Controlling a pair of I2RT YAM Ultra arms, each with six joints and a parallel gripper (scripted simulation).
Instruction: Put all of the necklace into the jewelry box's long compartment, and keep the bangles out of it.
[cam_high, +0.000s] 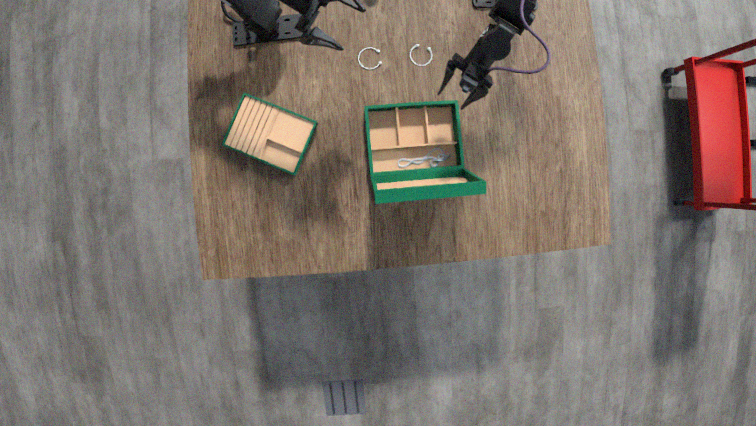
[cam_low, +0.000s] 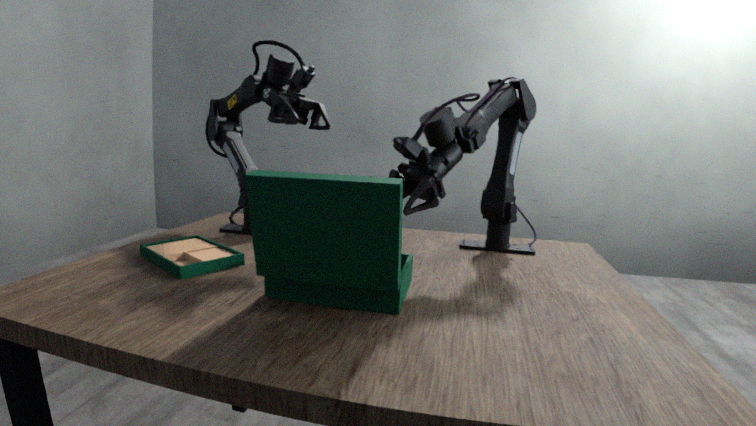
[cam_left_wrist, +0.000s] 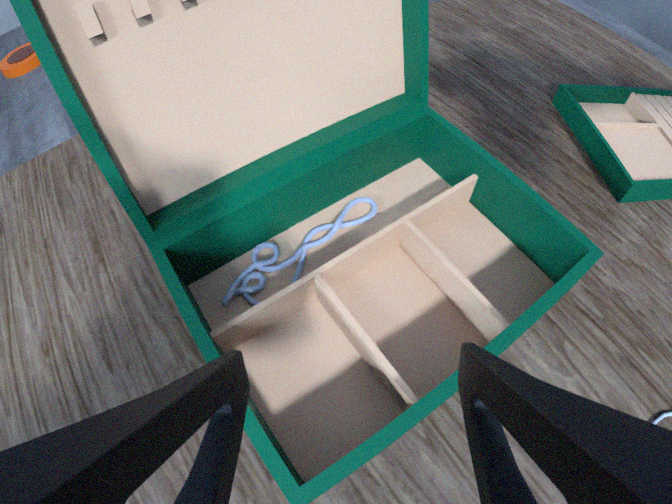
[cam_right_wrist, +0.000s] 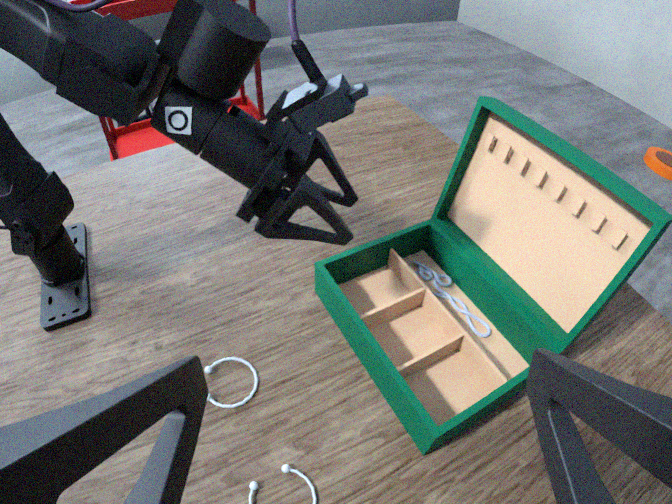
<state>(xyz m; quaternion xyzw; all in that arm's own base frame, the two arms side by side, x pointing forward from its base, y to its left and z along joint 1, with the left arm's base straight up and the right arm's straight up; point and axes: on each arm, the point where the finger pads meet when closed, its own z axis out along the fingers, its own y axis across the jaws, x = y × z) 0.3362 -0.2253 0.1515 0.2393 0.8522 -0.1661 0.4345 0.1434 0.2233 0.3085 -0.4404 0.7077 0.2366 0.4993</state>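
The pale blue-white necklace (cam_high: 417, 160) (cam_left_wrist: 305, 247) (cam_right_wrist: 445, 294) lies looped on the floor of the long compartment, along the back of the open green jewelry box (cam_high: 368, 142) (cam_low: 328, 238) (cam_left_wrist: 521, 222) (cam_right_wrist: 374, 360). The divider hides a little of it in the left wrist view. Two white open bangles lie on the table in front of the box: one bangle (cam_high: 358, 58) (cam_right_wrist: 312, 488) and another bangle (cam_high: 421, 65) (cam_right_wrist: 256, 379). My left gripper (cam_high: 450, 101) (cam_left_wrist: 351, 366) (cam_right_wrist: 352, 220) is open and empty above the box's front corner. My right gripper (cam_high: 352, 30) (cam_right_wrist: 364, 375) is open and empty, raised near the bangles.
The box's lid stands open at the back. A green divided tray (cam_high: 306, 148) (cam_low: 211, 264) (cam_left_wrist: 591, 146) lies on the table to the box's left in the top view. A red cart (cam_high: 722, 137) stands beyond the table. An orange ring-shaped object (cam_left_wrist: 21, 67) lies on the floor.
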